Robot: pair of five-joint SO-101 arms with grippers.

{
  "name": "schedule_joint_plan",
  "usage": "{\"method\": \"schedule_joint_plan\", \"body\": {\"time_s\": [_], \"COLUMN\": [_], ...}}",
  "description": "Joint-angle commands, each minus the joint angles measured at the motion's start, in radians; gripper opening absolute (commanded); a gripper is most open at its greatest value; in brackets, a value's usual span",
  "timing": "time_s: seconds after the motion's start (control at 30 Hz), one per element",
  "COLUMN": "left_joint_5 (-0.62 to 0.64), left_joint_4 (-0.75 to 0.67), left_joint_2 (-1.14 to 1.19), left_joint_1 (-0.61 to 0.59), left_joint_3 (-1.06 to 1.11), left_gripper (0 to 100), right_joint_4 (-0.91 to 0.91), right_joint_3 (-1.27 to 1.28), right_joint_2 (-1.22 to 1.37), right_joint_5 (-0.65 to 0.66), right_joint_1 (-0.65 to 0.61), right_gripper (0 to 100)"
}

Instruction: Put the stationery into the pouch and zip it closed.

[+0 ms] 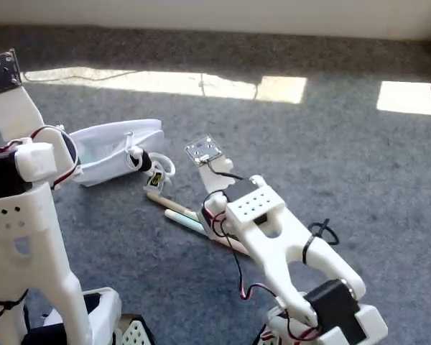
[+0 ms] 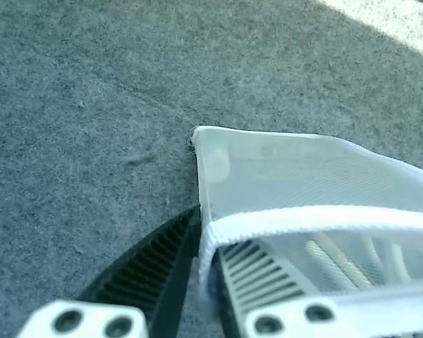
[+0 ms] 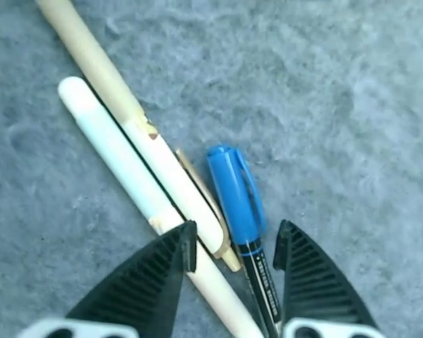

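The white mesh pouch [image 1: 118, 147] lies at the left on the grey carpet, mouth towards the middle. My left gripper [image 2: 206, 232] is shut on the pouch's rim [image 2: 303, 220] at its left end [image 1: 77, 159]. Pale sticks show through the mesh. Several pens lie side by side on the carpet: a long cream pen [image 3: 92, 63], a white pen [image 3: 120, 155] and a blue-capped marker [image 3: 236, 193]. My right gripper [image 3: 233, 246] stands open just over them, one finger on each side of the cream pen and the marker. From above, this gripper [image 1: 210, 214] covers part of the pens [image 1: 179, 214].
A small black and yellow item [image 1: 156, 180] and a white loop [image 1: 165, 167] lie by the pouch's mouth, where a black and white object [image 1: 138, 159] sits. Sunlit patches [image 1: 201, 85] cross the far carpet. Open carpet spreads to the right.
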Motion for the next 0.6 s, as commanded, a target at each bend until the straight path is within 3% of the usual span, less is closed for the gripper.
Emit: {"method": "schedule_joint_plan", "body": {"time_s": [0.0, 0.57], "left_joint_5": [-0.008, -0.031], "left_joint_4": [-0.034, -0.029], "left_joint_2": [-0.038, -0.038], "left_joint_1": [-0.002, -0.002], "left_joint_3": [-0.002, -0.002], "left_gripper": [1, 1], "right_joint_4": [-0.018, -0.018], "right_joint_3": [-0.093, -0.189], "right_joint_2": [0.041, 0.252], "right_joint_5": [0.012, 0.081], "right_joint_1": [0.016, 0.076], "right_gripper": [17.7, 17.7]}}
